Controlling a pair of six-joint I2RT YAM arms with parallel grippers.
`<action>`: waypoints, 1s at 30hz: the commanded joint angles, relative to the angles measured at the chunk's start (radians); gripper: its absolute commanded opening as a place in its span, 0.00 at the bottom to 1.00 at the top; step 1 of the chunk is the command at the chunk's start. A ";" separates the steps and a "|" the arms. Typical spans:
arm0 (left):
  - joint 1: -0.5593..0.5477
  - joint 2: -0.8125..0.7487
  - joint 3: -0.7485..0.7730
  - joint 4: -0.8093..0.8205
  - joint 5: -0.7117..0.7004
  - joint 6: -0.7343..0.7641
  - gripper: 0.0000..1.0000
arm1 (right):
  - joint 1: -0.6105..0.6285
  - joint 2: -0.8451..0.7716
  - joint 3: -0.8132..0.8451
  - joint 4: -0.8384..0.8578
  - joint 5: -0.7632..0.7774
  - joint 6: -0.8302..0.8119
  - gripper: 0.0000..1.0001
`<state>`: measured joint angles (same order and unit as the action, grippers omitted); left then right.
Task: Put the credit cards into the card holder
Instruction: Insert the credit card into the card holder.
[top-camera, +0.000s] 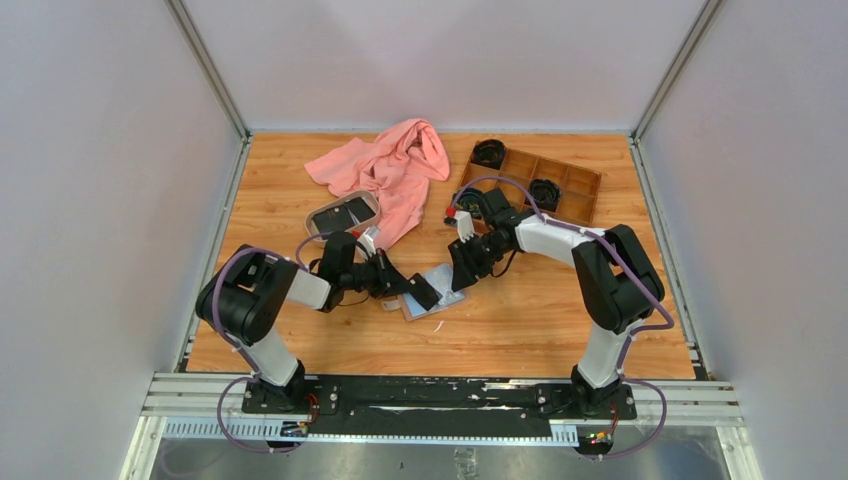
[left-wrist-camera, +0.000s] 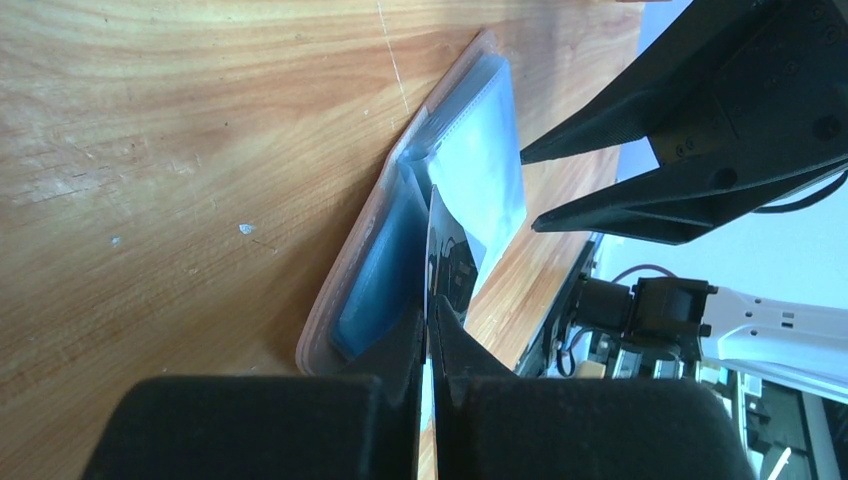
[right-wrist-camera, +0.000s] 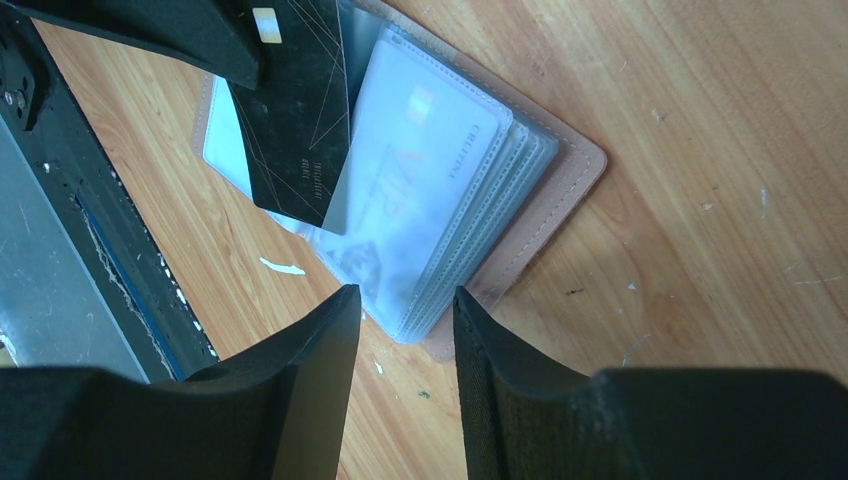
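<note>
One black card (right-wrist-camera: 295, 120) is pinched tight in the left tool (left-wrist-camera: 432, 325), tipped over the open card holder (right-wrist-camera: 582, 163). The holder lies flat near the middle of the surface (top-camera: 540, 330), a bit toward the near edge. The right tool (right-wrist-camera: 405, 300) hangs just above it, open and holding nothing. The card may miss the thin clear pocket (right-wrist-camera: 440, 190) and slide over it, or push the loose holder along. Its corner may be in already; I cannot tell.

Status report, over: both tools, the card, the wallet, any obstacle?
Left tool shut on black card, card tip over open wallet. Right tool open, close above wallet edge. No obstacle seen.
</note>
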<state>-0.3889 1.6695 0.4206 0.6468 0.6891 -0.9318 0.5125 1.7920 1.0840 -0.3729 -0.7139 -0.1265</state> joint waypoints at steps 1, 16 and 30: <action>-0.007 0.034 0.012 -0.027 0.020 0.004 0.00 | 0.016 0.015 0.028 -0.009 -0.011 0.005 0.43; -0.008 0.146 0.058 -0.028 0.071 -0.066 0.00 | 0.020 0.009 0.028 -0.009 -0.013 0.005 0.43; -0.008 0.191 0.104 -0.078 0.072 -0.108 0.00 | 0.027 -0.005 0.028 -0.009 -0.015 0.006 0.43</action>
<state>-0.3885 1.8236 0.5125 0.6456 0.7971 -1.0367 0.5171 1.7924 1.0840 -0.3733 -0.7136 -0.1265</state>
